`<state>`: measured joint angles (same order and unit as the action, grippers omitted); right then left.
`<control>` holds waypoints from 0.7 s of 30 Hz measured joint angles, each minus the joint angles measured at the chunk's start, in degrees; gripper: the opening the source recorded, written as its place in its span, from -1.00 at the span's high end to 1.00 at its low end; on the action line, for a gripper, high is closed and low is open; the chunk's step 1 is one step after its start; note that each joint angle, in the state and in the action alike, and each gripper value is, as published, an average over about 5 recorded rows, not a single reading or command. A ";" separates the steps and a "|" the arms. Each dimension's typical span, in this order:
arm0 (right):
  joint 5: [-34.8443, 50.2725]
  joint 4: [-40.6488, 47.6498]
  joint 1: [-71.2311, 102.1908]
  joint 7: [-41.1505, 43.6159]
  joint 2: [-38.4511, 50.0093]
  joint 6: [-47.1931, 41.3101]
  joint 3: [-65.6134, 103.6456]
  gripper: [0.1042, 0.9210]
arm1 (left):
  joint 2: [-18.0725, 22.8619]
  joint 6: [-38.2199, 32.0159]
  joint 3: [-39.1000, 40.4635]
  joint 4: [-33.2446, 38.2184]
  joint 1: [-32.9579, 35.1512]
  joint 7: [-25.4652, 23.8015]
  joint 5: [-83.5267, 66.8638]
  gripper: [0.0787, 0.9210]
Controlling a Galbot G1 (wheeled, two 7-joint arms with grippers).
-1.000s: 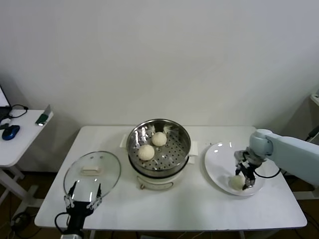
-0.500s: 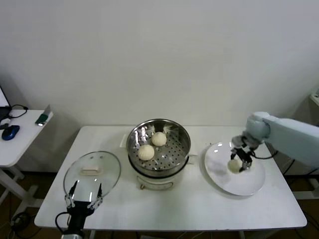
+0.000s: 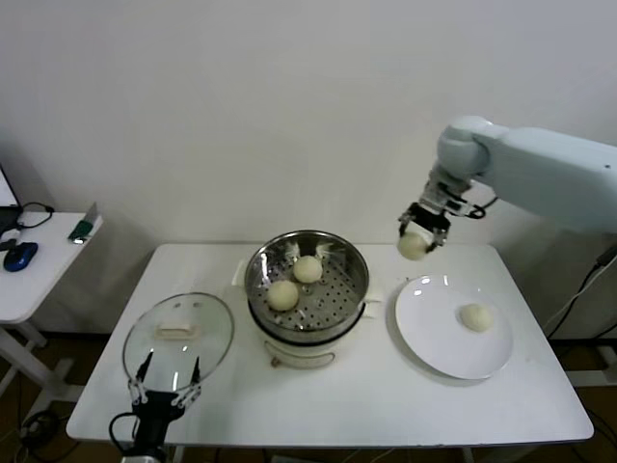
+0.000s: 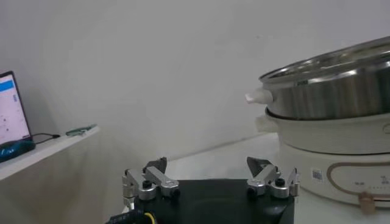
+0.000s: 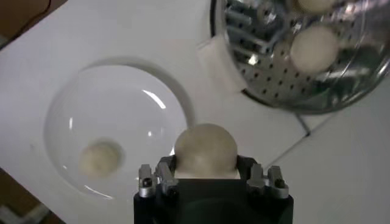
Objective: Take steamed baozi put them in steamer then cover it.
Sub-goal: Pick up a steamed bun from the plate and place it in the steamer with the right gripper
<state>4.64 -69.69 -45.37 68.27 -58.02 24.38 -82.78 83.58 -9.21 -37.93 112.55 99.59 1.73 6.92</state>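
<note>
Aloft, right gripper (image 3: 420,234) clasps a baozi (image 3: 413,246) above plate (image 3: 434,333).

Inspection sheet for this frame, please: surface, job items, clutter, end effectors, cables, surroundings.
Surface: white table.
Job's things: steamer at table centre, uncovered, two baozi on its perforated tray; one baozi on the white plate; glass cover flat on the table to the steamer's left.
Clutter: nothing seen.
End effectors: right end effector raised between plate and steamer, shut on a held baozi; left end effector open, parked at the near edge by the cover.
Cables: black cord on the side desk.
Surroundings: side desk with blue mouse; plain white wall.
</note>
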 measured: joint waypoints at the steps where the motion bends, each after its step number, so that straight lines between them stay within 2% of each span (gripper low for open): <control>1: -0.24 -0.25 -0.11 0.11 -1.11 0.76 0.32 -0.36 | -0.03 -0.01 -0.02 0.00 0.07 0.00 -0.02 -0.77; 13: -4.95 -1.69 3.54 0.80 -13.77 6.41 3.20 -0.36 | -0.31 0.09 0.04 0.02 -0.28 0.00 -0.31 -0.77; 21: -8.07 -2.92 8.22 1.04 -17.73 7.68 2.84 -0.38 | -0.52 -0.16 -0.28 -0.42 -0.01 0.00 -0.68 -0.77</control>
<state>-3.43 -72.61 -37.15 69.32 -75.74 32.06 -79.94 83.06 -9.37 -38.21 112.13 99.58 1.73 6.24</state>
